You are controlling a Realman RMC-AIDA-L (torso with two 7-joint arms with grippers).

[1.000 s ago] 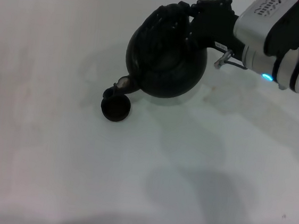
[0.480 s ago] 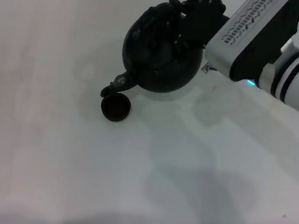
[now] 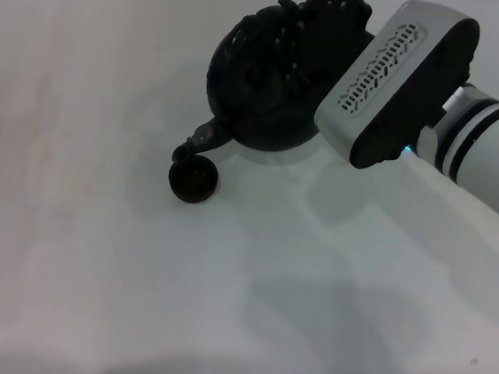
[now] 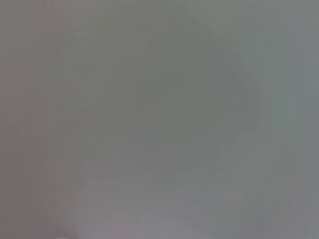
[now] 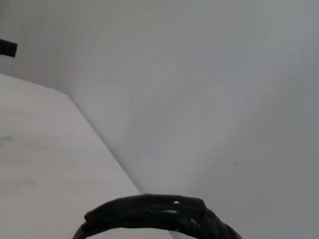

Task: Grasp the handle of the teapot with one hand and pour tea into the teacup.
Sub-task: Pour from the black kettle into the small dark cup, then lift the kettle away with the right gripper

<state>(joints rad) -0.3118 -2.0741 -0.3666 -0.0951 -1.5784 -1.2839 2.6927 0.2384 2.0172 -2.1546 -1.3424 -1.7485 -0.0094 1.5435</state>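
— At the far right of the white table (image 3: 91, 251), what is held by the right gripper (image 3: 325, 21)?

— The handle (image 3: 288, 30) of the teapot (image 3: 260, 85) is clamped between its black fingers; the grip is closed on that ribbed hoop, as seen from the head. In the right wrist view only an arc of the handle (image 5: 154, 214) is shown, with the table edge and a pale wall behind it.

— Can any writing or label be read?

— None is legible. A row of slanted vent slots is seen on the white wrist housing, and a small blue-green light is lit beneath it.

— How is the arm posed?

— It is reached in from the right edge, the white and black-banded forearm angled up toward the pot, the housing rolled so that its slotted face is turned to the head camera.

— And the teapot?

— It is tilted toward the robot's left, spout (image 3: 196, 141) down, the spout tip just above the rim of the teacup (image 3: 193, 180), which is set on the table just beside the pot.

— The left gripper?

— It is not shown; only a blank grey field is given by the left wrist view.
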